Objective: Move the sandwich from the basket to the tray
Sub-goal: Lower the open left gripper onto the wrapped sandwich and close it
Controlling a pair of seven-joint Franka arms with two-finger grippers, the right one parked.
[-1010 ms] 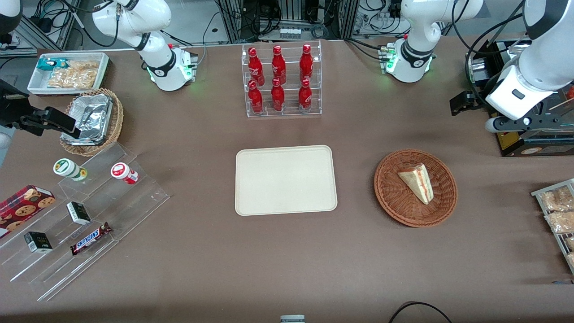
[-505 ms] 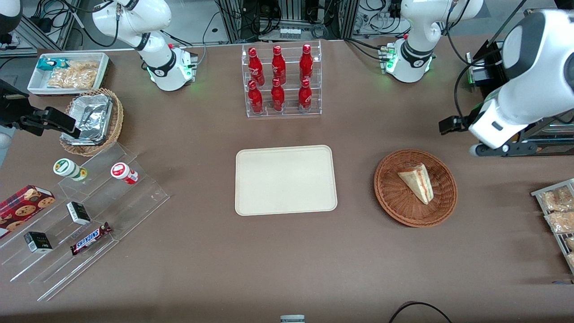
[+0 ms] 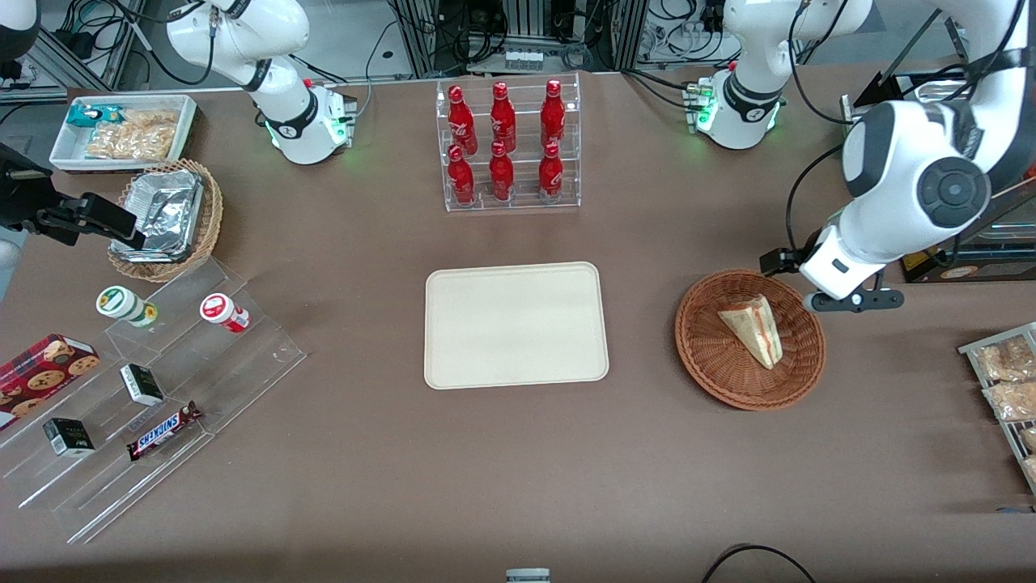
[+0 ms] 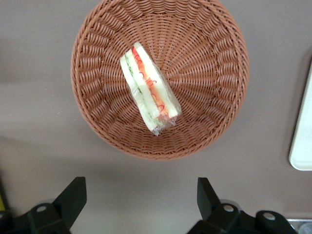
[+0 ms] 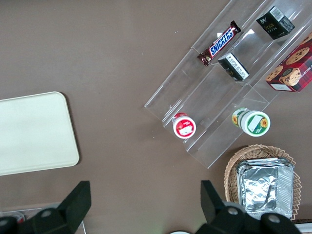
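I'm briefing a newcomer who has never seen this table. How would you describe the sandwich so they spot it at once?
Find the cream tray at the table's middle, then look toward the working arm's end for the round reddish-brown wicker basket. The sandwich lies in it, a pale bread wedge with red, green and white filling, the only food there. The open gripper hangs above the basket's rim.

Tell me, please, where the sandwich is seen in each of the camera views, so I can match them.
Front view: the sandwich lies in the basket, toward the working arm's end of the table from the tray.
Left wrist view: the sandwich lies in the basket, away from the open gripper.
Right wrist view: not in it.
Shared landmark: the tray.
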